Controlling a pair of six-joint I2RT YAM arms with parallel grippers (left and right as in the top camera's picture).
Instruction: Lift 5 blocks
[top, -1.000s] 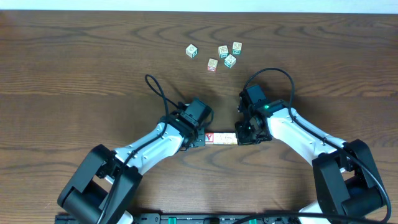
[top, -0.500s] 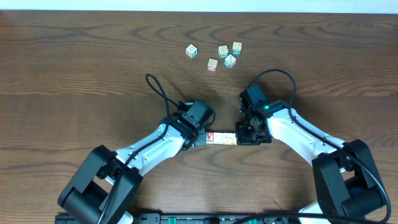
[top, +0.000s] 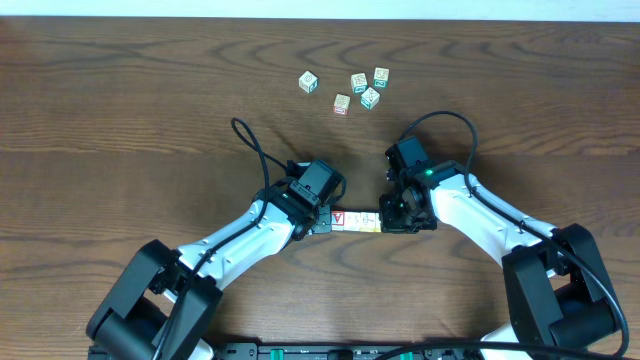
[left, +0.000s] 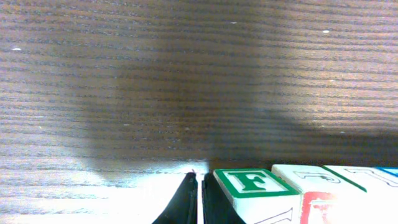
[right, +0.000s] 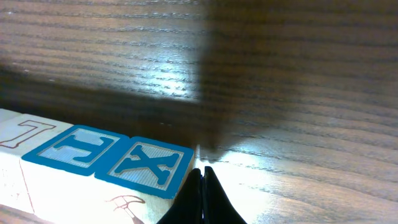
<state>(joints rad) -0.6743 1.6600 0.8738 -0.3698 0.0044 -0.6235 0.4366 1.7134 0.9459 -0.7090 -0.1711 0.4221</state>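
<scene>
Spanning the gap between both tips, the blocks (top: 356, 221) are pinched end-on in a row by the left gripper (left: 199, 196) and right gripper (right: 203, 186), each with fingers pressed together.

Overhead: bright, even light from above, sharp all over; worktop (top: 120, 130) grain clear, soft short shadows beside arms (top: 250, 230). L wrist: dim, wide soft shadow across centre, glare patch bottom left; blocks (left: 252, 186) close to lens, a bit soft. R wrist: strong glare band mid-frame, hard shadow edge, right side dark, foreground slightly blurred.
</scene>
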